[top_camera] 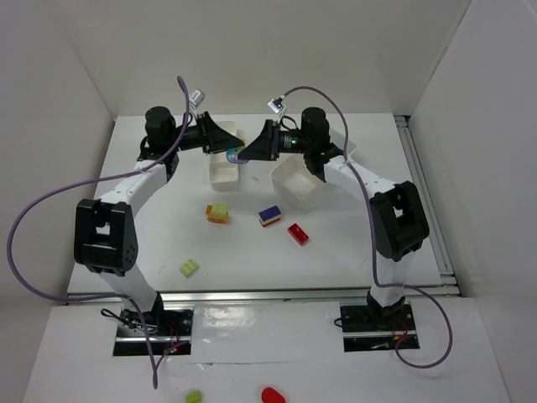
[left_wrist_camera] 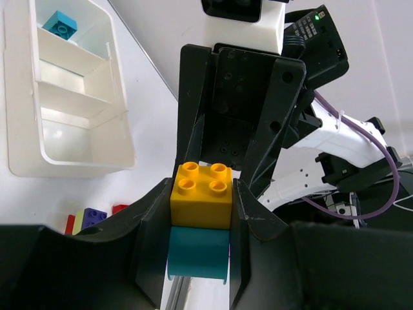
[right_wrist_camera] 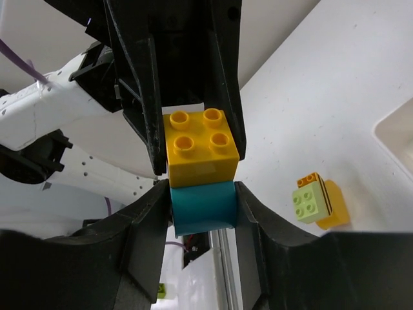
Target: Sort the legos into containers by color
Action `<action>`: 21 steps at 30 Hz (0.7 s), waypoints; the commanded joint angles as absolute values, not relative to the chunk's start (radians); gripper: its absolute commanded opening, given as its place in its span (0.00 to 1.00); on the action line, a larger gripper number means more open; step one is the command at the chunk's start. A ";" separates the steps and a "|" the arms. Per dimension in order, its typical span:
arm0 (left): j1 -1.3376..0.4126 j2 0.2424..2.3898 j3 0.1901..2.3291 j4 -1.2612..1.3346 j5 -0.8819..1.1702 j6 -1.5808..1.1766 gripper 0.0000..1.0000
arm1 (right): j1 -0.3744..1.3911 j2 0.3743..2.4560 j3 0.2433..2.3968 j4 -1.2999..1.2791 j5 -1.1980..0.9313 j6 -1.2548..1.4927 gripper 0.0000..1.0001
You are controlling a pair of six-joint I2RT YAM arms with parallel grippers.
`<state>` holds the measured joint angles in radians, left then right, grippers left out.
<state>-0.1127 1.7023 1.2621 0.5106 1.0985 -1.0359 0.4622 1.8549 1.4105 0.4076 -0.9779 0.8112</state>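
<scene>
left claw (left_wrist_camera: 201, 195), right claw (right_wrist_camera: 203, 194) clenched on yellow-cyan lego stack (top_camera: 237, 154), between left tray (top_camera: 220, 175), right tray (top_camera: 294, 186)

White table (top_camera: 336, 252) bore two white plastic trays at the back, left tray (top_camera: 221, 175), right tray (top_camera: 295, 186), nearer lay lime-on-orange lego (top_camera: 217, 212), blue-yellow lego (top_camera: 269, 216), red lego (top_camera: 297, 233), lime lego (top_camera: 190, 268)

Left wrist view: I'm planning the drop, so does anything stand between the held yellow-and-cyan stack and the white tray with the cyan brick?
Nothing visible does: only bare table lies between the yellow-and-cyan stack and the slim white tray. The left gripper and right gripper are both shut on it.
</scene>
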 commanded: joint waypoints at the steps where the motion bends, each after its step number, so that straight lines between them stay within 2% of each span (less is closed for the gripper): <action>1: -0.117 1.655 1.261 0.577 1.106 -1.043 0.00 | 0.482 1.848 1.456 0.425 -1.011 0.796 0.17; 3: -0.106 1.664 1.270 0.589 1.097 -1.055 0.00 | 0.482 1.848 1.424 0.371 -1.020 0.773 0.08; 6: -0.106 1.675 1.293 0.600 1.097 -1.065 0.00 | 0.482 1.838 1.361 0.261 -1.032 0.706 0.00; 10: -0.106 1.695 1.328 0.589 1.097 -1.065 0.00 | 0.482 1.773 1.310 0.097 -1.010 0.570 0.00; 15: -0.097 1.706 1.328 0.589 1.097 -1.065 0.00 | 0.451 1.721 1.310 -0.233 -0.934 0.394 0.00; 19: -0.097 1.706 1.338 0.537 1.072 -1.036 0.00 | 0.335 1.591 1.290 -0.347 -0.706 0.362 0.00; 21: -0.115 1.706 1.367 0.377 1.042 -0.936 0.00 | 0.296 1.546 1.290 -0.373 -0.460 0.376 0.00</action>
